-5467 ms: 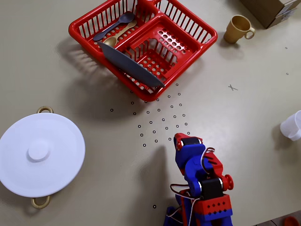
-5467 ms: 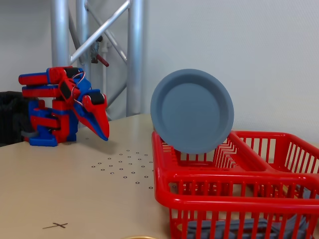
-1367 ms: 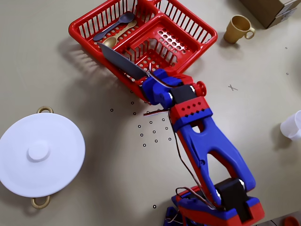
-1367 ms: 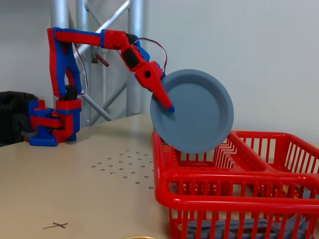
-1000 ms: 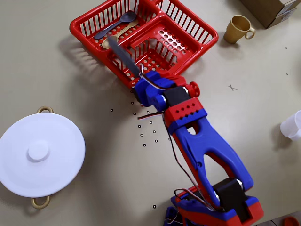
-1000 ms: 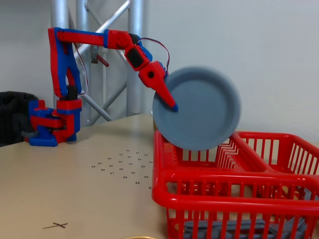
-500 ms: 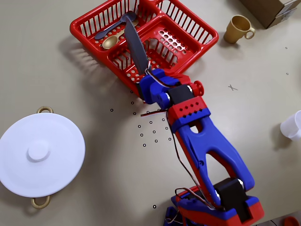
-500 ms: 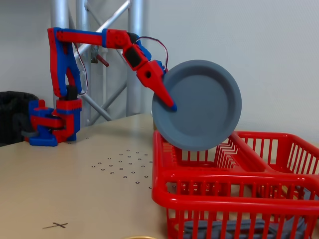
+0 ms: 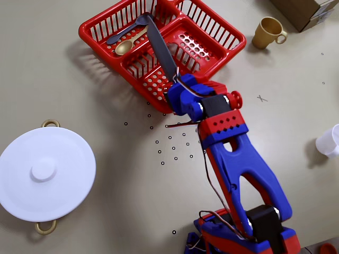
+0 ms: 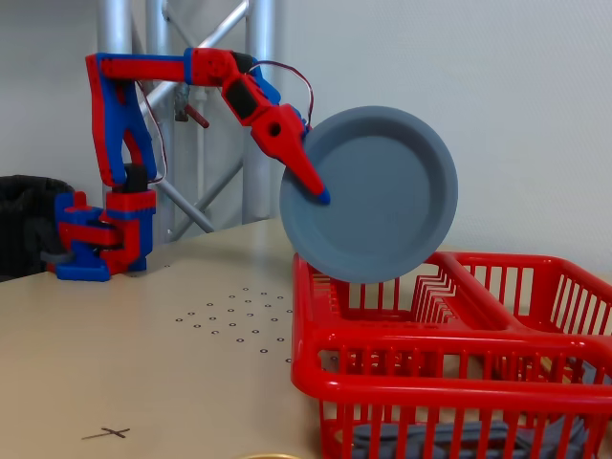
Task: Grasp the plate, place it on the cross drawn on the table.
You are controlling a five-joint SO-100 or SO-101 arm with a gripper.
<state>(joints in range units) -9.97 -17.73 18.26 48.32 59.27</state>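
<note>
The blue-grey plate (image 10: 378, 196) stands on edge, facing the camera in the fixed view. From overhead the plate (image 9: 160, 46) is a thin dark blade over the red basket (image 9: 233, 38). My gripper (image 10: 318, 194) is shut on the plate's left rim, one red finger across its face. In the overhead view the gripper (image 9: 177, 83) clamps the blade's near end. The plate's lower edge hangs at about the height of the basket's rim (image 10: 316, 337). The cross (image 9: 261, 98) is a small grey mark on the beige table (image 9: 106, 217), to the right of the arm. In the fixed view the cross (image 10: 117, 433) lies at the front left.
Two spoons (image 9: 127, 33) lie in the basket's far compartment. A white lid (image 9: 45, 172) on a pot sits at the left. A tan mug (image 9: 267, 32), a cardboard box (image 9: 307, 10) and a white cup (image 9: 329, 141) stand to the right. Black ring dots (image 9: 175, 138) mark the table.
The gripper has raised the plate a little and carried it slightly left in the fixed view. Overhead, the arm has swung right and the plate's edge has turned with it.
</note>
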